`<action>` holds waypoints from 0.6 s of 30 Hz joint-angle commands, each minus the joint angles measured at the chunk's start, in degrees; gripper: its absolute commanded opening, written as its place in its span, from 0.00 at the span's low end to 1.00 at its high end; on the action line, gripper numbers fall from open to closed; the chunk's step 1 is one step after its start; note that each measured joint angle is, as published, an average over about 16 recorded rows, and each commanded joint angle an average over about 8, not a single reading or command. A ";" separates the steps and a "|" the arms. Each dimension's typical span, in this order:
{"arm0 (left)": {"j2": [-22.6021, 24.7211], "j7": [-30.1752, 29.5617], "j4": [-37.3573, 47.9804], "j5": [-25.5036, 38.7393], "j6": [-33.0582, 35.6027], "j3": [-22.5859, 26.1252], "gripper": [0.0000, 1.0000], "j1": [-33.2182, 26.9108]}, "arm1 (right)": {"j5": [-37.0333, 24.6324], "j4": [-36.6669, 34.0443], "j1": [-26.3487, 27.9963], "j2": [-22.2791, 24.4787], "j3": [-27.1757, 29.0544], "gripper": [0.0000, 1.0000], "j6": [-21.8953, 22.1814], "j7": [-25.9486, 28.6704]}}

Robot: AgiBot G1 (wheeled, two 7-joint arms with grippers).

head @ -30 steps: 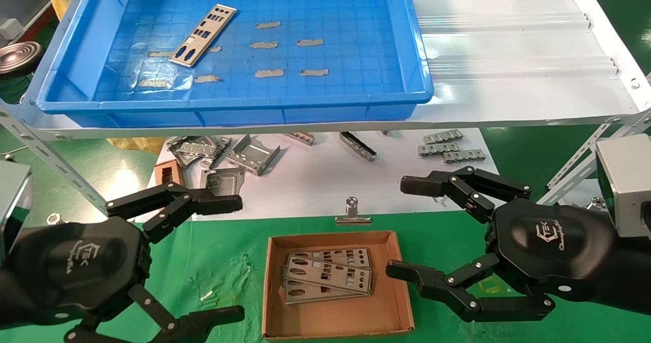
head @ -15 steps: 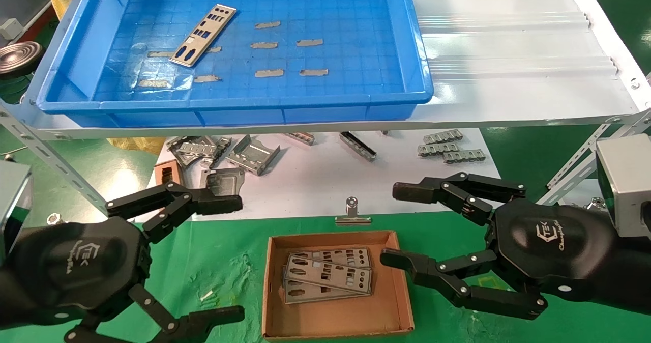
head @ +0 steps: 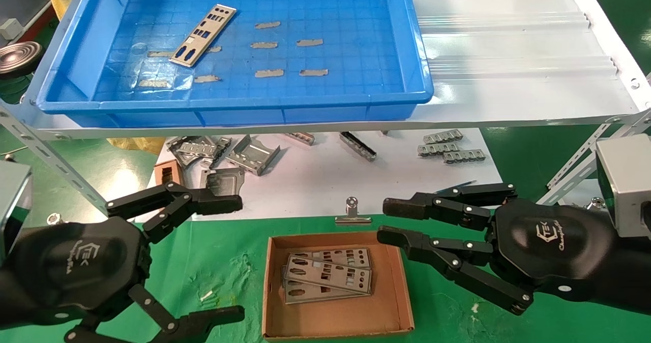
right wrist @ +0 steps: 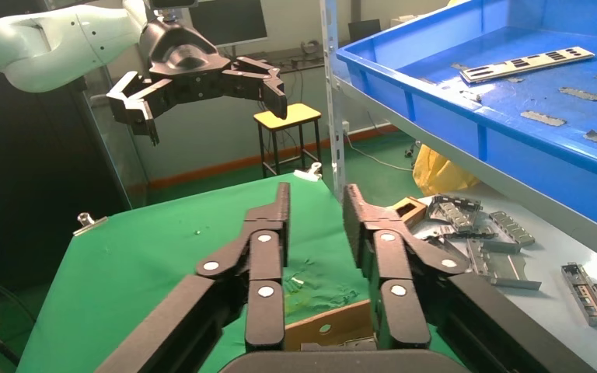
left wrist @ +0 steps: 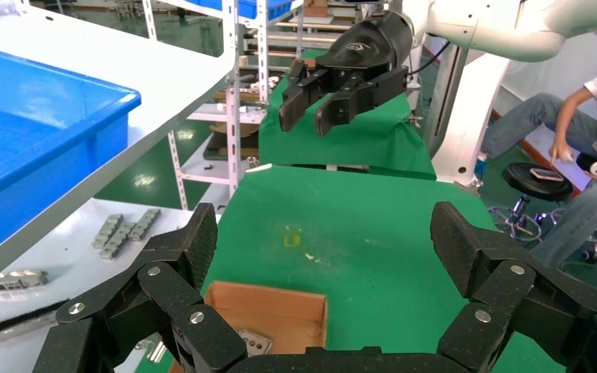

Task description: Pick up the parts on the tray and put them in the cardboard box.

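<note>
Two claws sit low in the head view, one at each side of the cardboard box. At about 8 o'clock the left claw is spread wide, one finger reaching up near a folded bracket, the other lying low over the green surface; it holds nothing and touches nothing. At about 4 o'clock the right claw has its fingers drawn nearly together, with only a narrow gap between the tips, and nothing sits in that gap. Its tips hover just above the box's far right corner, empty. The right wrist view shows the same: two fingers almost parallel, a slim slot between them, the box edge below.

Three or so parts lie stacked flat in the box, overlapping, toward its far half. Just beyond the box at 12 o'clock a metal binder clip rests where the green surface meets a white sheet. On that sheet lie more folded brackets, a small brown frame-like piece at the left edge, and linked clips toward 2 o'clock.

Farthest off, on the raised white shelf, stands the tray. One part remains in it, lying slantwise on the gridded floor toward 11 o'clock, with short grey tape strips scattered beside it.
</note>
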 commanded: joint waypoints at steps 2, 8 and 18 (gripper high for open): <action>0.00 0.00 0.00 0.00 0.00 0.00 1.00 0.00 | 0.00 0.00 0.00 0.00 0.00 0.00 0.00 0.00; -0.02 0.00 -0.06 0.01 -0.05 -0.05 1.00 -0.09 | 0.00 0.00 0.00 0.00 0.00 0.00 0.00 0.00; 1.72 -3.43 2.21 5.70 -2.92 1.31 1.00 -11.54 | 0.00 0.00 0.00 0.00 0.00 0.00 0.00 0.00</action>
